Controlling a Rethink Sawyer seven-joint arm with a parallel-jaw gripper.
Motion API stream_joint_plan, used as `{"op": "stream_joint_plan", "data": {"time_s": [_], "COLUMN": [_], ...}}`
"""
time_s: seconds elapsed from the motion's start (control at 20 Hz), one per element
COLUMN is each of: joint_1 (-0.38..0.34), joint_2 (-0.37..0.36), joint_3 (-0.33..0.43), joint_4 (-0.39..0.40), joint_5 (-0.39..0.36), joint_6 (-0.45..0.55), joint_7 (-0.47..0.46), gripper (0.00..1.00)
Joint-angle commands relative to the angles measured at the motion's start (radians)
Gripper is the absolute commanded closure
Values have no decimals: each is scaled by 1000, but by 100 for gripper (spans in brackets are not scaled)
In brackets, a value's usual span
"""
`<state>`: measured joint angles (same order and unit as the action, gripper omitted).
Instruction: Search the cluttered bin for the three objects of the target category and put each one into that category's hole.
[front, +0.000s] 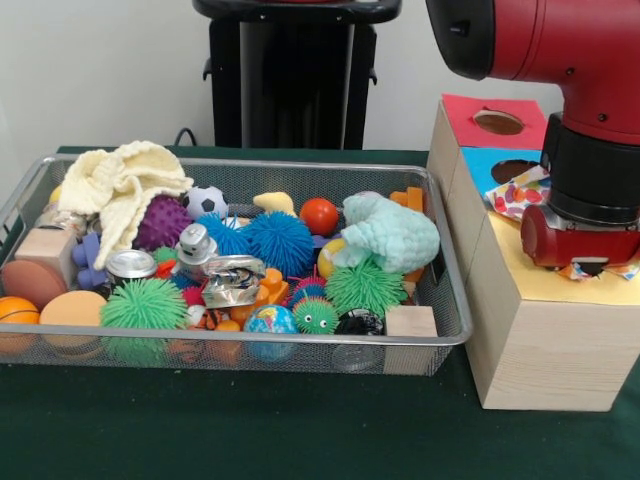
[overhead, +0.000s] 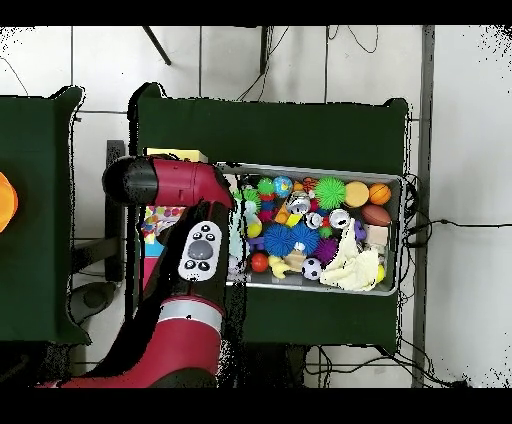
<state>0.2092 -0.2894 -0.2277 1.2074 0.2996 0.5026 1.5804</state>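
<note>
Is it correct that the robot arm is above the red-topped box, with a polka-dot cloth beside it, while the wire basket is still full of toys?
Not quite. In the front view the arm is above the yellow-topped box, not the red-topped box further back. The polka-dot cloth does lie beside the arm, and the wire basket is full of toys.

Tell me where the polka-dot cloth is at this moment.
In the front view, the polka-dot cloth lies on the boxes at the right, outside the bin, beside the blue-topped box's hole and partly hidden under the arm.
</note>
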Motion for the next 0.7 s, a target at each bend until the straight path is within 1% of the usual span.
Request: {"op": "stream_joint_plan", "data": {"time_s": [0.05,0.35,0.4,0.7], "joint_1": [-10,-4,2,2], "joint_2": [298,289,290,279], "joint_3": [104,97,89,88], "joint_4": [8,18,19,29], "joint_5": [-2,11,23,32], "joint_6": [-282,-285,-275,-260], "joint_7": [253,267,281,282], "gripper": [100,100,0,0]}}
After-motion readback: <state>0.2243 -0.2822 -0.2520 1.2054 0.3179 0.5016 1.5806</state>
